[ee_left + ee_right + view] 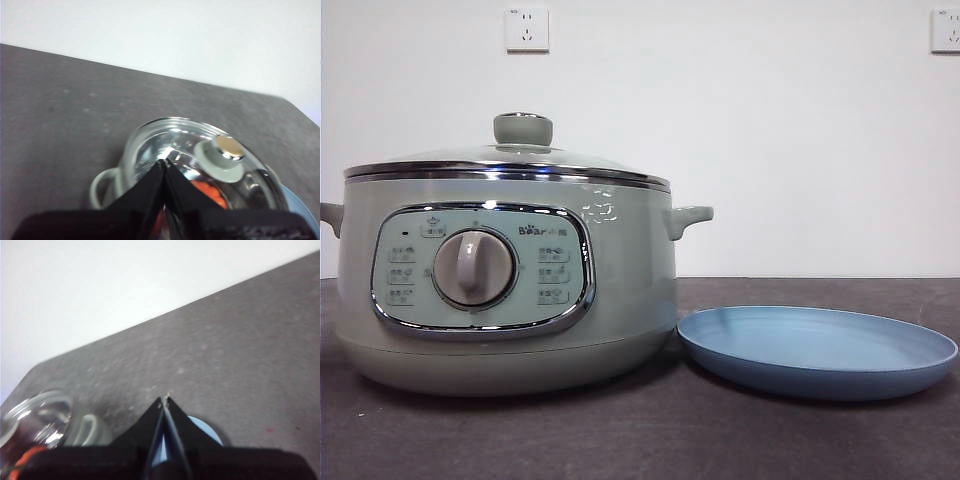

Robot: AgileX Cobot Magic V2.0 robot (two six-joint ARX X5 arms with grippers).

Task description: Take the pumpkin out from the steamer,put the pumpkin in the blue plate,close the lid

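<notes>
The sage-green steamer (510,290) stands at the left of the table with its glass lid (510,160) seated on the rim, green knob (523,128) on top. Through the glass, the left wrist view shows a patch of the orange pumpkin (207,191) inside the pot. The blue plate (817,350) lies empty just right of the steamer. My left gripper (163,162) hovers shut, high above the lid (200,165), a little off from the knob (224,159). My right gripper (165,399) is shut too, high above the blue plate (200,427). Neither arm appears in the front view.
The dark grey table (640,440) runs to a white wall with two sockets (527,29). The steamer's side handle (688,218) sticks out toward the plate.
</notes>
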